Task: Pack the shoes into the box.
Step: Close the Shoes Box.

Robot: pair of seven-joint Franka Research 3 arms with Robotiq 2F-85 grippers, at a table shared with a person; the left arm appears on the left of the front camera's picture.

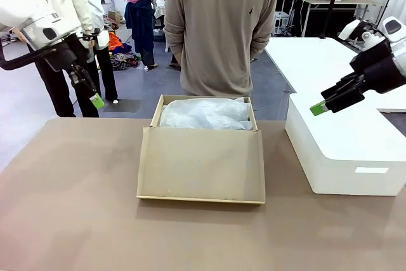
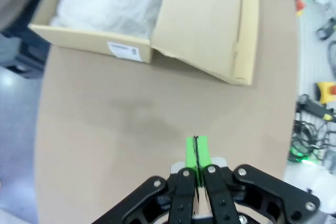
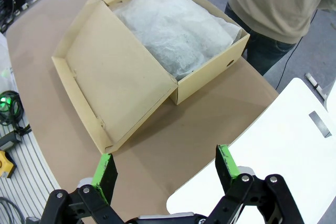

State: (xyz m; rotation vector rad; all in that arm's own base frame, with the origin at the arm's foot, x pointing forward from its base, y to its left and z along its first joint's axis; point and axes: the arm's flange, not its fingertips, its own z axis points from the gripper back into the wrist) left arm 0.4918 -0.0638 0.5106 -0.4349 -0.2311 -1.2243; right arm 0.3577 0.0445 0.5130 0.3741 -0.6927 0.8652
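The box (image 3: 212, 74) sits in the middle of the table (image 1: 76, 207), straight ahead of me, with the person (image 1: 219, 30) standing just behind its far end. Its hinged lid (image 1: 202, 164) is thrown fully open and lies flat toward my side, inner face up and bare. The tray is heaped with crumpled white tissue paper (image 1: 204, 113) up to the rim; I cannot tell what, if anything, lies under it. A small white label (image 2: 125, 51) shows on one outer wall. To the right of the box, apart from it, stands a larger white box (image 1: 342, 150) with rounded corners, closed.

My left end effector (image 1: 97, 100) hangs in the air over the table's far left side, well apart from the box. Its green pads (image 2: 197, 153) are pressed flat together with nothing between them. My right end effector (image 1: 320, 108) hovers above the left far corner of the white box, jaws spread wide, touching nothing and holding nothing; from its wrist view the open box lies ahead of the fingers (image 3: 105, 174).
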